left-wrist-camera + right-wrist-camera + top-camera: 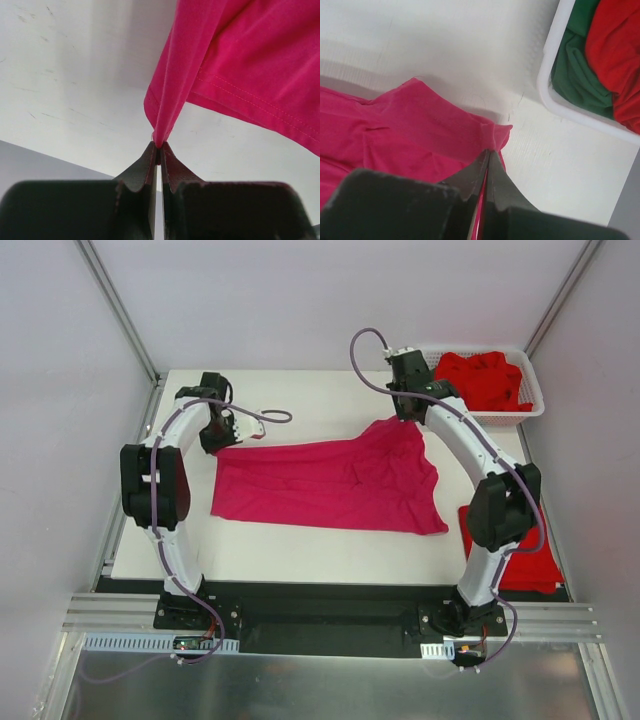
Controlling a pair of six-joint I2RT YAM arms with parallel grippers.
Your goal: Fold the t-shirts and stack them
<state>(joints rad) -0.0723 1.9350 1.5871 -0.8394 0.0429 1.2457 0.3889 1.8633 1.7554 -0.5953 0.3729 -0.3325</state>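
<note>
The left gripper (157,148) is pinched tight on one corner of the magenta t-shirt (250,65), and the right gripper (489,154) is clamped on another far corner. The shirt stretches between them over the white table (300,550), near the white basket (545,75) holding a red shirt (615,50) and a green shirt (575,75).

Four t-shirts (330,485), one white basket (536,392)

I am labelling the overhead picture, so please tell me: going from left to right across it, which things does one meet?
left tool → pink shirt → right tool → white basket
</note>
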